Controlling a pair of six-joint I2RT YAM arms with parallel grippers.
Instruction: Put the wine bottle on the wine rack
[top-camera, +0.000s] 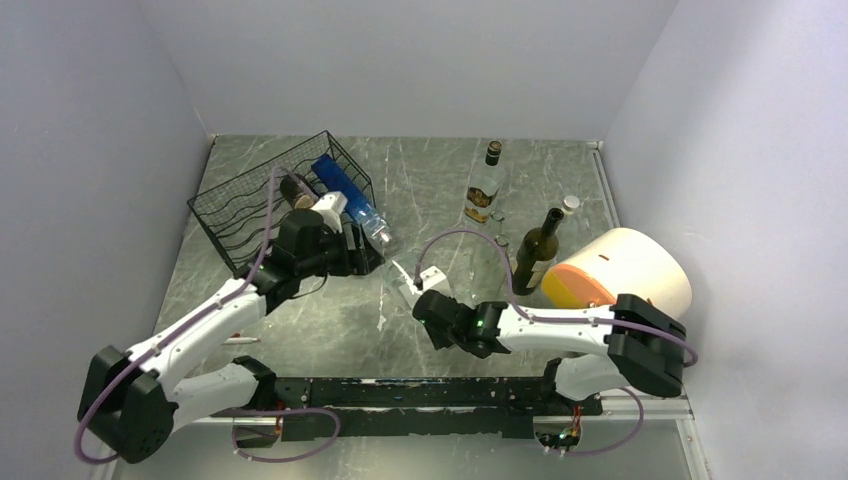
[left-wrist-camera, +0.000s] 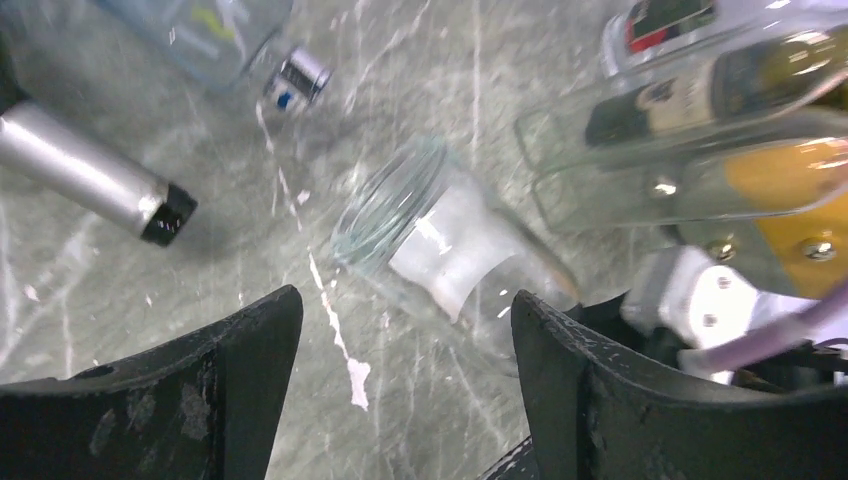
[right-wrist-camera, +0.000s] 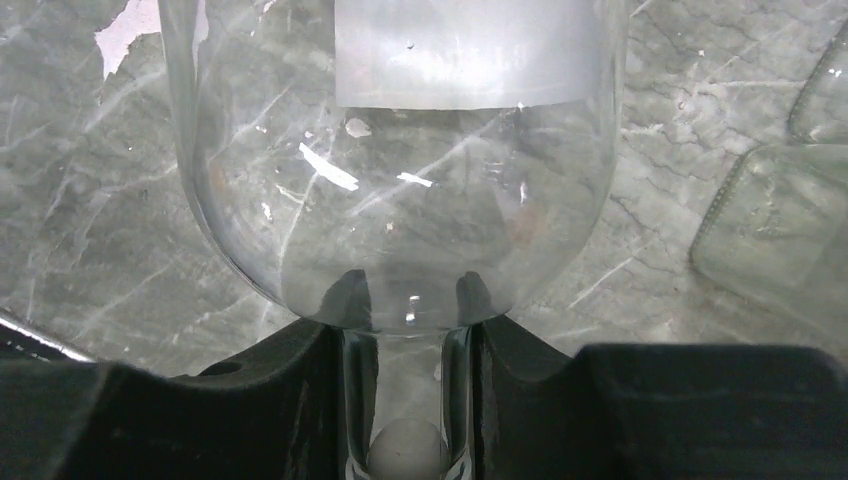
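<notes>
The black wire wine rack (top-camera: 262, 205) stands at the back left and holds a blue bottle (top-camera: 345, 190) and a dark bottle (top-camera: 297, 188). My right gripper (right-wrist-camera: 408, 400) is shut on the neck of a clear glass wine bottle (right-wrist-camera: 400, 190) with a pale label, lying low over the table. In the top view this bottle (top-camera: 403, 280) points from the right gripper (top-camera: 425, 297) towards the left one. My left gripper (left-wrist-camera: 405, 370) is open and empty beside the rack's front right corner (top-camera: 372, 262), its jaws facing the clear bottle's base (left-wrist-camera: 430, 235).
A clear bottle with a dark cap (top-camera: 483, 185), a dark green bottle (top-camera: 537, 250) and a white-capped bottle (top-camera: 570, 205) stand at the back right. A cream cylinder with an orange end (top-camera: 620, 270) lies at the right. A silver bottle neck (left-wrist-camera: 90, 175) juts out near the left gripper.
</notes>
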